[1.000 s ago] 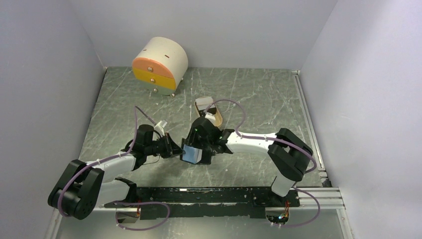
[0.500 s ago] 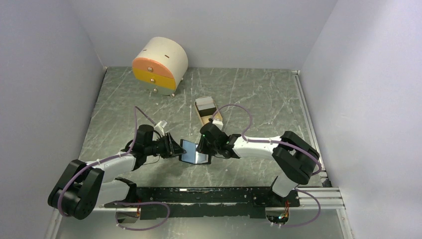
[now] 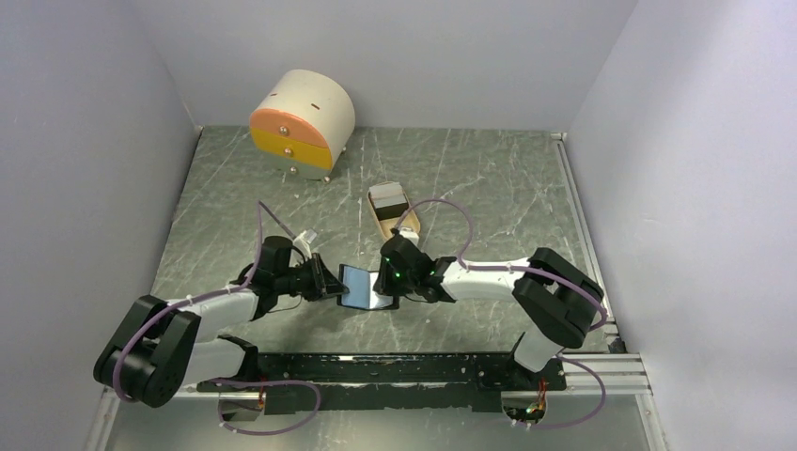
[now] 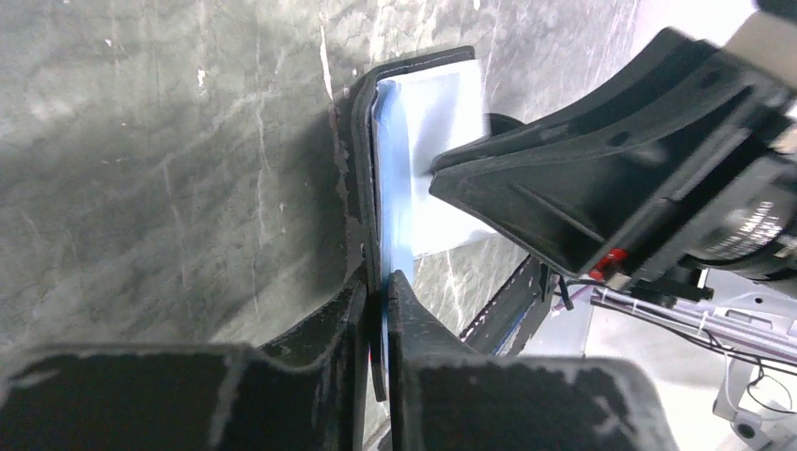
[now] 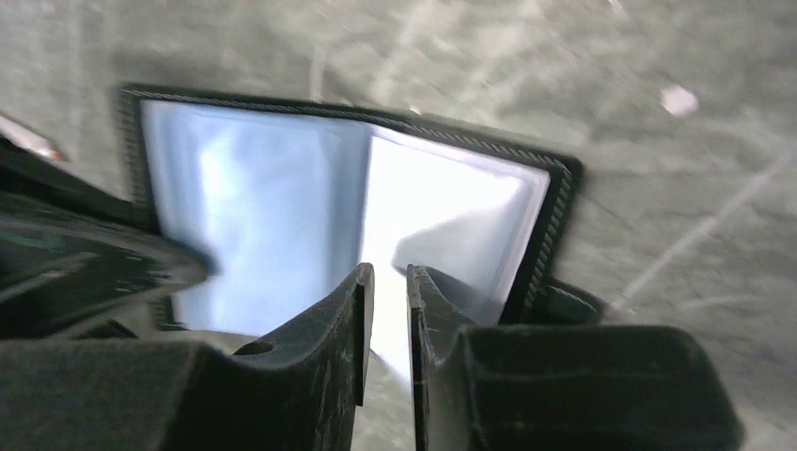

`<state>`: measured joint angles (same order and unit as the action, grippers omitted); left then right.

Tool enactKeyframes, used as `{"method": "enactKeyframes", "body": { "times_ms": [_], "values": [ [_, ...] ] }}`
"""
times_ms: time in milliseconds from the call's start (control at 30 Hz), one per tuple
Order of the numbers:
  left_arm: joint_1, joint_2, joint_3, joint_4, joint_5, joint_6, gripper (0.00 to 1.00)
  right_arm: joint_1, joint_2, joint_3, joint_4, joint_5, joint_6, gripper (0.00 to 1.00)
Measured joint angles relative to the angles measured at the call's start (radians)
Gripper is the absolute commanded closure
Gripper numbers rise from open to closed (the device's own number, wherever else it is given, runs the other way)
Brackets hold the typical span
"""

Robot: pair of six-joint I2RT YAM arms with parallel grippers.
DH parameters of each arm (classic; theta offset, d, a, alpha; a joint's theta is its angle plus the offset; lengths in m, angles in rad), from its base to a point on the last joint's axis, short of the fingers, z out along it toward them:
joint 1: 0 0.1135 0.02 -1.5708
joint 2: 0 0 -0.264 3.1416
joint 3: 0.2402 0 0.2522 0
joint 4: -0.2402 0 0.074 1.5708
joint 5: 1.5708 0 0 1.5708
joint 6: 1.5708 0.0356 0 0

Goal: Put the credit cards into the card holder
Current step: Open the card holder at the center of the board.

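Observation:
The card holder (image 3: pixel 360 285) lies open near the table's front middle, black outside and blue inside. In the right wrist view (image 5: pixel 254 207) its left page looks blue and its right page bright white. My left gripper (image 3: pixel 331 281) is shut on the holder's left edge, seen edge-on in the left wrist view (image 4: pixel 379 282). My right gripper (image 3: pixel 383 285) hangs low over the white page (image 5: pixel 385 282). Its jaws stand a narrow gap apart and I see nothing between them. A black credit card (image 3: pixel 389 200) lies in the tan tray (image 3: pixel 410 225).
A cream round drawer unit (image 3: pixel 301 122) with orange and yellow fronts stands at the back left. Grey walls close in the table on three sides. A metal rail (image 3: pixel 583 244) runs along the right edge.
My right gripper has come down and forward from over the holder's back edge onto its right page. The holder now lies flatter and more open. My left gripper has barely moved.

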<state>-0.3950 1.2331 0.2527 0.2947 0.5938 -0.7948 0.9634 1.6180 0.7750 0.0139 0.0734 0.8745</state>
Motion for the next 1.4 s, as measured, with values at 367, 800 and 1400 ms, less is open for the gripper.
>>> {"method": "enactKeyframes", "body": {
  "times_ms": [367,800,1400],
  "values": [
    [-0.002,-0.036,0.001,-0.021,-0.010,0.016,0.91,0.000,-0.098,-0.082,-0.049,0.044,-0.039,0.67],
    [-0.002,-0.071,0.046,-0.140,-0.023,0.029,0.91,-0.181,-0.275,0.092,-0.081,0.018,-0.439,0.56],
    [-0.002,-0.188,0.061,-0.225,-0.026,0.026,0.91,-0.400,-0.042,0.196,0.067,-0.131,-1.420,0.36]
  ]
}}
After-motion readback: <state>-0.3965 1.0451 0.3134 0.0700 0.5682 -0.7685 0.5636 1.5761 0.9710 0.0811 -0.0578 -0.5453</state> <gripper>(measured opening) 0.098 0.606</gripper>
